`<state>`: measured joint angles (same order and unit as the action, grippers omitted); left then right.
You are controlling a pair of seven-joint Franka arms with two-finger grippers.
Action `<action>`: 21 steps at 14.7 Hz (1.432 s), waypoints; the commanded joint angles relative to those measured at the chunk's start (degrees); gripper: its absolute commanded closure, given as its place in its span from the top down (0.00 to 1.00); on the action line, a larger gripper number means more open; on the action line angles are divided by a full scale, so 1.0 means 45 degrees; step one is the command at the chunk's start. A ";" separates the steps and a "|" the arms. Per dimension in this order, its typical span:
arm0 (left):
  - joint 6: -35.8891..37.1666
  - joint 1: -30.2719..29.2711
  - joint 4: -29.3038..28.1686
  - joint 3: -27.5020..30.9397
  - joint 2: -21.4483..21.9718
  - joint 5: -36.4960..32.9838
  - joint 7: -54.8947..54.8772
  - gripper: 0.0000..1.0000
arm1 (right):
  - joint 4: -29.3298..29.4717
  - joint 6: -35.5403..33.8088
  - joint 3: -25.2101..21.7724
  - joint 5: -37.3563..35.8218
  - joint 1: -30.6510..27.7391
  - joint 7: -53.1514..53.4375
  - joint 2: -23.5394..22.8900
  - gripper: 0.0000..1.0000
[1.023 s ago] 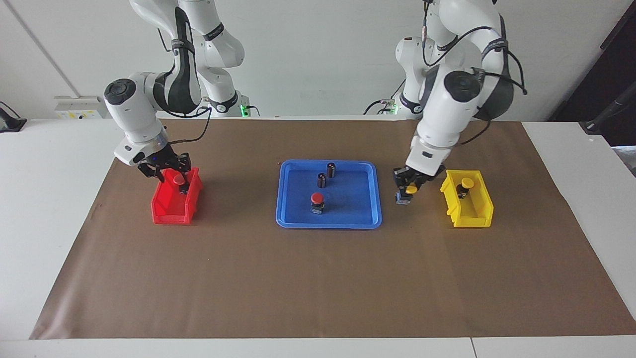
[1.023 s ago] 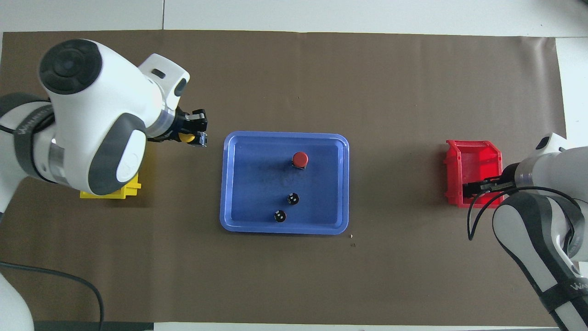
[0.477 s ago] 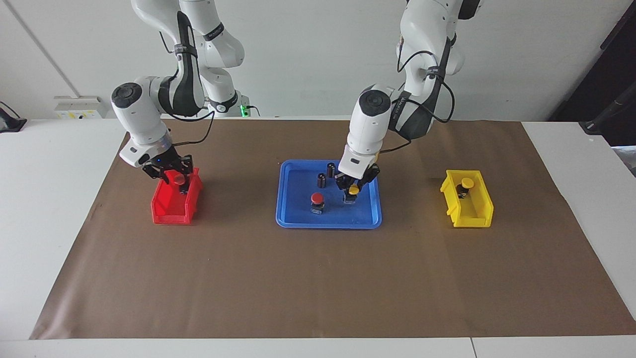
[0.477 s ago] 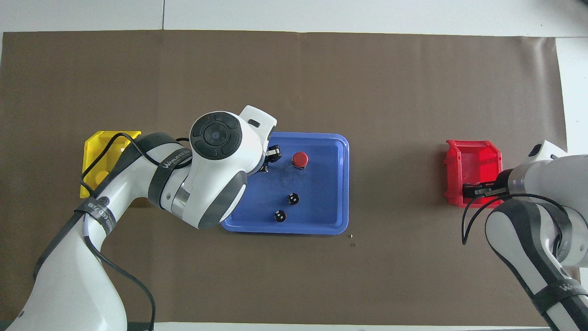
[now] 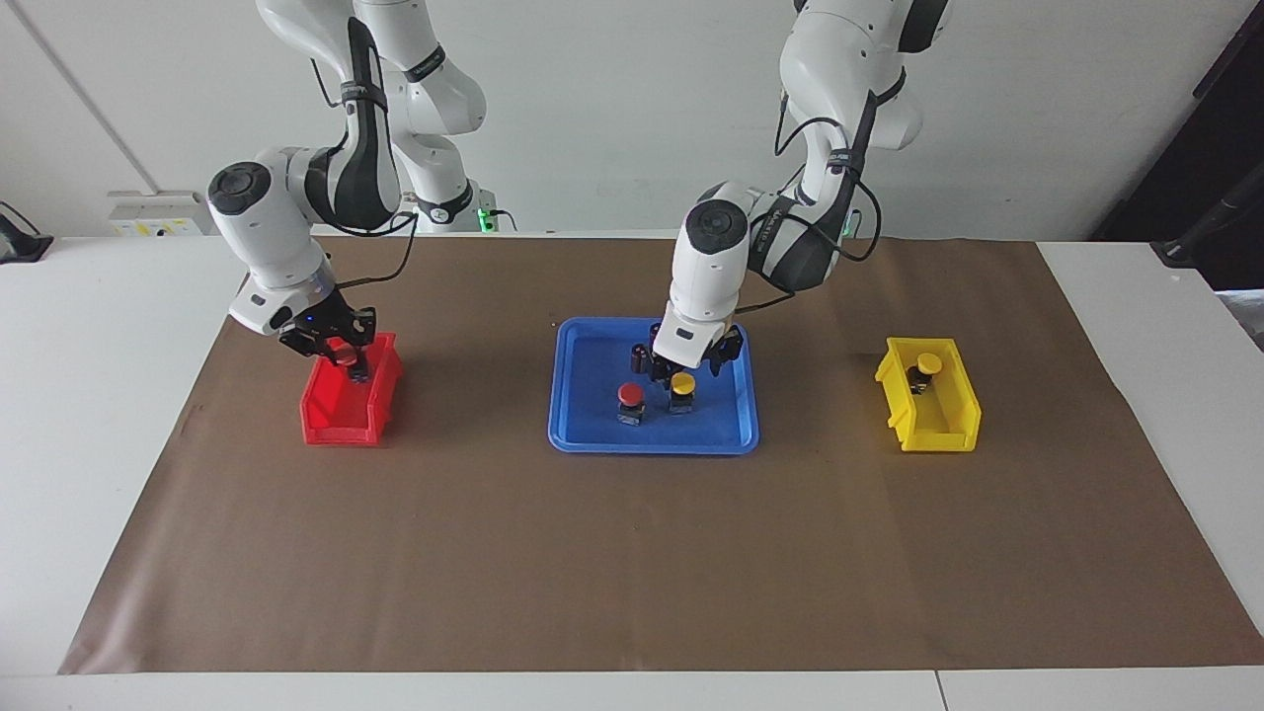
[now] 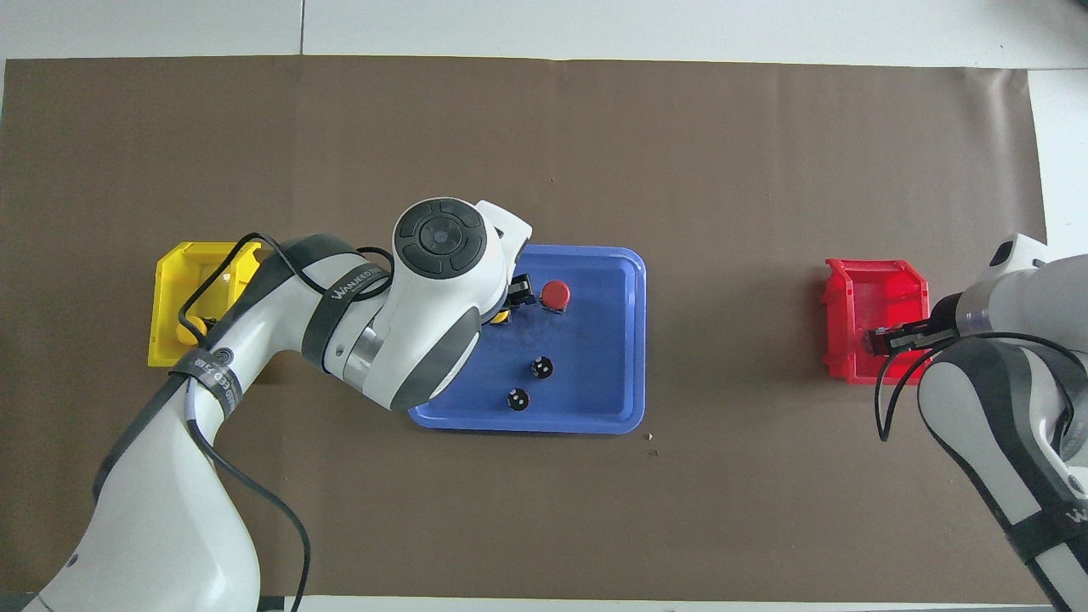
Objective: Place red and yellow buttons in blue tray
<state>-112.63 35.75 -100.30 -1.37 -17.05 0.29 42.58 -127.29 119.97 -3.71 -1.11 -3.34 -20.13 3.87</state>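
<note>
Eyes on the blue tray [image 5: 652,446] at the middle of your surface, and read the clock with twelve pointing straight away from the robots. Your left end effector [image 5: 689,369] is low over the tray, fingers spread wide to either side of the yellow button [image 5: 682,383], which stands upright on the tray floor at about ten o'clock. Just beside it, at about one o'clock, the red button [image 5: 630,397] stands upright in the tray too. Two dark cylinders [image 6: 541,367] stand in the tray at five and six o'clock, nearer the robots. Out at three o'clock from the tray, toward the right arm's end, your right end effector [image 5: 346,360] is down inside the red bin [image 5: 336,425], fingers clamped on the second red button [image 5: 342,351]. At nine o'clock, toward the left arm's end, the yellow bin [image 5: 933,434] holds the second yellow button [image 5: 926,365], upright at the end of the bin nearer the robots.
</note>
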 commanded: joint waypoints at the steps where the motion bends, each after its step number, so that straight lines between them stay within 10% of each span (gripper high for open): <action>1: 0.1744 -0.1631 0.0007 0.0071 0.1421 -0.0182 -0.3066 1.00 | 0.2929 -0.2532 0.0296 0.0109 0.0192 -0.0119 -0.0899 0.14; 8: 0.1888 -0.6630 -0.1809 0.0149 0.2382 -0.0787 -0.9731 1.00 | 0.6193 -0.1937 0.0434 0.0129 0.6360 0.9380 -0.3176 0.14; 21: -0.1452 -0.7848 -0.5225 0.0032 0.3592 -0.0690 -1.0108 0.71 | 0.3620 0.2129 0.0454 -0.0046 0.7363 1.1348 -0.4161 0.21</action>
<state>-115.47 -0.59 -118.41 -1.28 -4.09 -2.02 -4.35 -109.12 128.17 -2.05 -0.84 30.18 30.54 -15.79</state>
